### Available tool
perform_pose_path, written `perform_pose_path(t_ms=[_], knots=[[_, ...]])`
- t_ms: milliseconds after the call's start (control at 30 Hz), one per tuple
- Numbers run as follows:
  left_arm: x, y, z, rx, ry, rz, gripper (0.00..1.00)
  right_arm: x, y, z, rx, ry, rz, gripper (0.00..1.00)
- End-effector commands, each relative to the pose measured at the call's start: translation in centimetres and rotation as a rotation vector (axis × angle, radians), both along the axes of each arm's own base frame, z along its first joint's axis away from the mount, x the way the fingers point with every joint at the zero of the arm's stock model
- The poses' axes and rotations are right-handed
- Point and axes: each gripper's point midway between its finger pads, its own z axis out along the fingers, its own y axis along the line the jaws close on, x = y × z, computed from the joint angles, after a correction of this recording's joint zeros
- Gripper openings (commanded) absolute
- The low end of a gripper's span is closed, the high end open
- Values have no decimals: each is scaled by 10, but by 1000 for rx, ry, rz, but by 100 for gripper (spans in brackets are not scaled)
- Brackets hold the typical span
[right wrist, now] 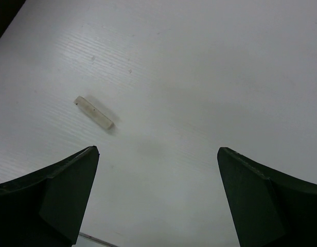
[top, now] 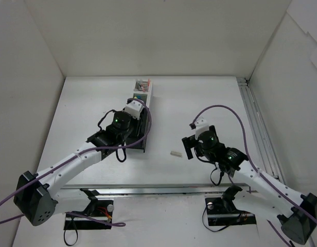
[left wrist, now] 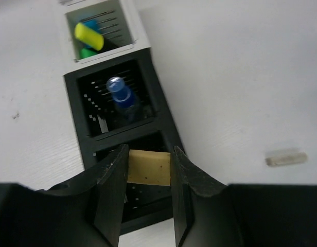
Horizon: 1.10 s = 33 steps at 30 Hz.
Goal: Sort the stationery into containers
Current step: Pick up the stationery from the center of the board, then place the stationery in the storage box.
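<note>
My left gripper (left wrist: 148, 167) is shut on a beige eraser block (left wrist: 149, 168) and holds it over the nearest black compartment (left wrist: 148, 206) of the container row (top: 142, 98). The black compartment beyond it (left wrist: 115, 103) holds a blue-capped highlighter (left wrist: 122, 95). The white compartment (left wrist: 99, 28) behind holds yellow-capped (left wrist: 89, 36) and green-capped highlighters. A second pale eraser (top: 175, 153) lies on the table between the arms; it also shows in the left wrist view (left wrist: 286, 158) and the right wrist view (right wrist: 94, 112). My right gripper (right wrist: 157, 164) (top: 192, 146) is open and empty, just right of that eraser.
White walls enclose the table on three sides. A metal rail (top: 256, 123) runs along the right edge. The farthest white compartment (top: 143, 83) holds pens. A rail (top: 148, 189) crosses the near edge by the arm bases.
</note>
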Motion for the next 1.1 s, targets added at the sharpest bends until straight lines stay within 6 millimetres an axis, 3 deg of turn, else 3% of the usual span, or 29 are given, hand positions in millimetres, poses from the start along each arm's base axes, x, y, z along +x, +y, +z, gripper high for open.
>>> perform_pose_path(t_ms=[0, 167, 333, 467, 567, 667, 700, 733, 900, 1067], knots=[[18, 18, 8, 13, -26, 48, 25, 21, 42, 24, 58, -61, 154, 98], [27, 32, -15, 9, 51, 91, 26, 32, 60, 0, 3, -15, 227, 98], [26, 36, -29, -16, 89, 95, 39, 30, 85, -31, -21, 89, 352, 98], [23, 38, -30, -32, 97, 90, 46, 44, 97, -38, -44, 123, 341, 98], [17, 38, -26, -46, 98, 79, 56, 46, 95, -47, -64, 166, 307, 98], [10, 45, -14, -60, 89, 99, 81, 45, 95, -55, -76, 213, 293, 97], [6, 48, -2, -87, 68, 113, 94, 45, 94, -58, -78, 229, 285, 96], [2, 50, 5, -103, 56, 116, 99, 44, 96, -59, -76, 241, 288, 96], [-28, 74, 34, -206, 15, 188, 100, 37, 93, -82, -127, 370, 285, 91], [-59, 96, 27, -297, 37, 266, 99, 32, 94, -94, -160, 473, 290, 90]])
